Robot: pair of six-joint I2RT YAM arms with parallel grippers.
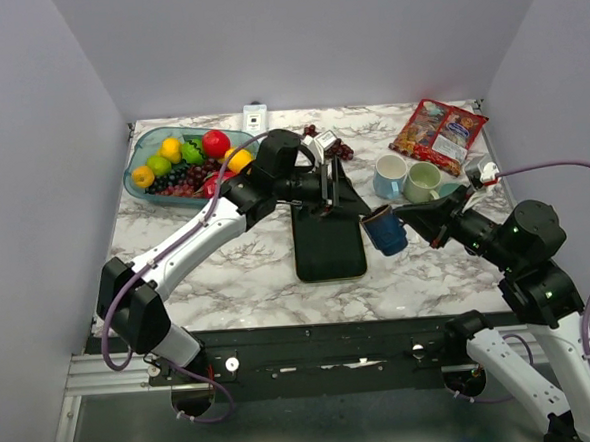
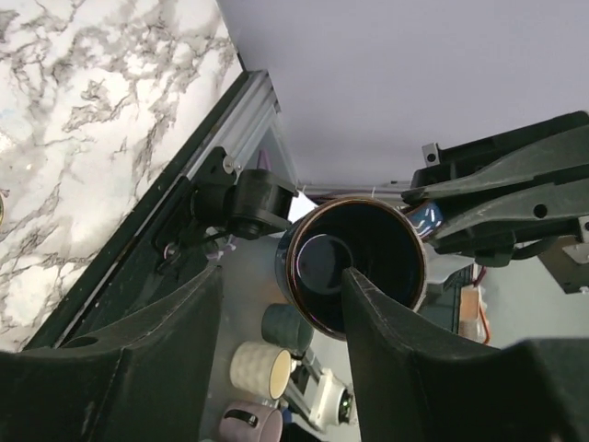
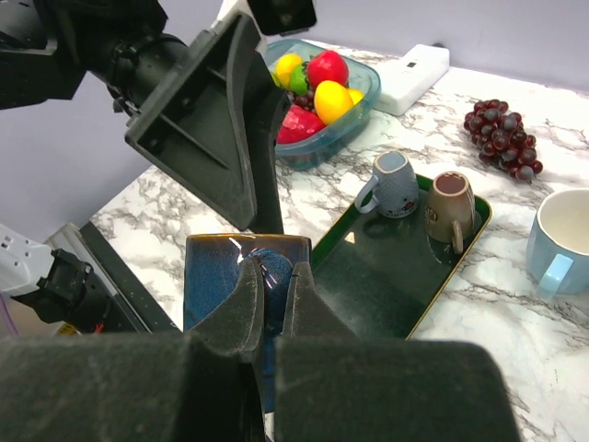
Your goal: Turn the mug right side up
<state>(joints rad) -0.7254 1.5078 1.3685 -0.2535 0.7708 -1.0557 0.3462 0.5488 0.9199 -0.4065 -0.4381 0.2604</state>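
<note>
A dark blue glazed mug point(image 1: 384, 230) hangs in the air just right of the black tray point(image 1: 329, 251), tilted. My right gripper point(image 1: 403, 216) is shut on its handle; in the right wrist view the fingers point(image 3: 241, 296) pinch the handle against the mug's wall point(image 3: 207, 276). The mug's mouth point(image 2: 354, 267) faces my left gripper point(image 2: 281, 341), which is open. Its right finger point(image 2: 405, 359) reaches the rim and its left finger point(image 2: 110, 368) stands clear. In the top view the left gripper point(image 1: 349, 203) is just left of the mug.
Two small mugs point(image 3: 396, 184) point(image 3: 449, 207) stand on the tray's far end point(image 3: 386, 267). A light blue mug point(image 1: 390, 175) and a green mug point(image 1: 423, 181) sit right of it. Fruit bowl point(image 1: 186, 162), grapes point(image 3: 502, 138), snack bags point(image 1: 440, 132) and a white device point(image 1: 256, 116) lie at the back.
</note>
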